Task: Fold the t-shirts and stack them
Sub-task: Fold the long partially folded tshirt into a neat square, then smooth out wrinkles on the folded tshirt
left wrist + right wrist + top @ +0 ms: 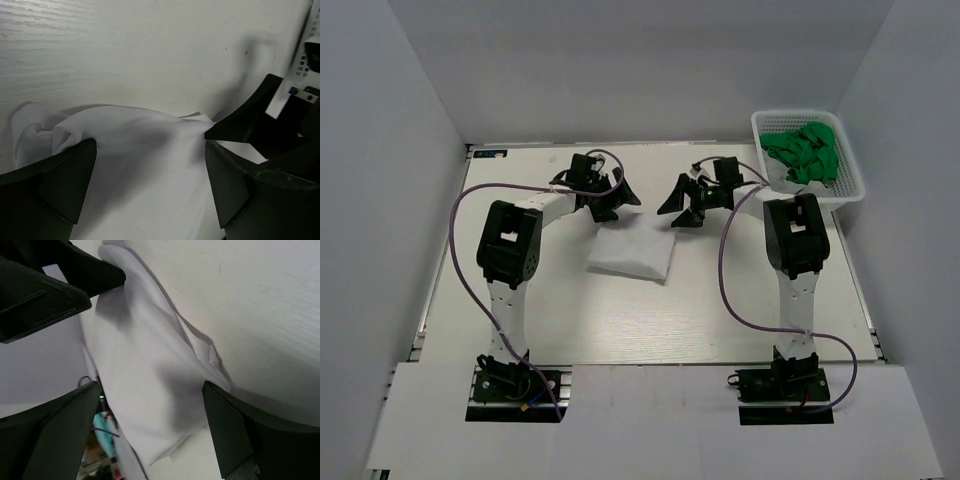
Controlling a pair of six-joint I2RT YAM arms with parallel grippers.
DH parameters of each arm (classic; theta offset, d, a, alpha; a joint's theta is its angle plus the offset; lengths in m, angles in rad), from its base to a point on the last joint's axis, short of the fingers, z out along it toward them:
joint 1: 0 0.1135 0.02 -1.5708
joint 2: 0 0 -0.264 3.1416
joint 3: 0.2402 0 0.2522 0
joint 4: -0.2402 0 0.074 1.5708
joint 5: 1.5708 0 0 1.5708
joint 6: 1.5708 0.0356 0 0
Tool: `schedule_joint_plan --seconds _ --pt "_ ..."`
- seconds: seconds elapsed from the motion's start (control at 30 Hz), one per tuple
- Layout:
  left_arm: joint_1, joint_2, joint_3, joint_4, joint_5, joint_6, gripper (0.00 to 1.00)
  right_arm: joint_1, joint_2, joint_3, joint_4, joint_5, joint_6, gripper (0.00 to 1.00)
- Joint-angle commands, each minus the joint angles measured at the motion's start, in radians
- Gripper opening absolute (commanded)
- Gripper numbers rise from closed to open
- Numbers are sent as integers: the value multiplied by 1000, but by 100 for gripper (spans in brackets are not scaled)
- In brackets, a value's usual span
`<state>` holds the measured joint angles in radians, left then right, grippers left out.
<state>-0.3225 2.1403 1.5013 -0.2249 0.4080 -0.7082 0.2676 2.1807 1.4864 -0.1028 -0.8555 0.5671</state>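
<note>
Pale tabletop (620, 320): left fingers (50, 190) and right fingers (240, 430) hang wide, angled inward, near the white t-shirt (632, 255).

The white t-shirt (632, 255) at centre is soft, matt cloth, lightly creased. The desk (620, 330) shows a pale, matt wood grain. At upper right, a white plastic mesh basket (853, 168) holds matt green t-shirts (805, 152).

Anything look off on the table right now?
Only a small thing: the folded white t-shirt has one corner bunched up rather than flat, seen by the left wrist camera. The green t-shirts sit heaped inside the basket, nothing spilled.
</note>
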Motion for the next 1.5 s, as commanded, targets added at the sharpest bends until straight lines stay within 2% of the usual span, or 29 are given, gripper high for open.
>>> schedule_joint_plan --seconds 0.0,0.13,0.27,0.43,0.57,0.77,0.8,0.87,0.9,0.97,1.0,1.1,1.17,1.23,1.4,1.47 --pt "20 -13 4 -45 -77 23 100 -10 50 25 41 -16 19 90" --pt "29 9 4 -56 -86 23 100 -8 125 63 16 27 5 90" --pt "30 3 59 -88 -71 35 100 -2 149 207 -129 27 -82 90" --pt "30 -94 161 -158 -139 85 100 5 57 349 -270 93 -162 90" --pt "30 -212 200 -215 -173 136 100 30 -82 345 -383 136 -231 90" --pt "20 -416 38 -249 -182 136 100 116 -274 187 -403 173 -250 90" --pt "10 -439 2 -232 -141 136 100 125 -289 119 -396 161 -246 90" --pt "10 -503 -146 -177 -7 95 100 169 -338 15 -325 86 -213 90" --pt "10 -523 -253 -115 23 75 100 179 -364 -14 -272 34 -201 90" --pt "-1 -557 -364 -38 84 15 100 225 -384 -85 -195 15 -171 90" --pt "-1 -571 -454 25 84 -3 100 234 -381 -122 -149 -19 -159 90" --pt "-1 -585 -559 91 94 -31 100 272 -361 -233 -37 -94 -154 90" --pt "-1 -544 -582 139 129 -40 100 280 -320 -255 41 -123 -122 90" --pt "-1 -510 -593 139 129 -40 100 280 -283 -277 48 -143 -137 90" --pt "19 -430 -616 75 89 -1 100 263 -199 -293 6 -62 -200 90" --pt "19 -418 -616 20 31 19 100 259 -176 -301 -30 -9 -237 90"
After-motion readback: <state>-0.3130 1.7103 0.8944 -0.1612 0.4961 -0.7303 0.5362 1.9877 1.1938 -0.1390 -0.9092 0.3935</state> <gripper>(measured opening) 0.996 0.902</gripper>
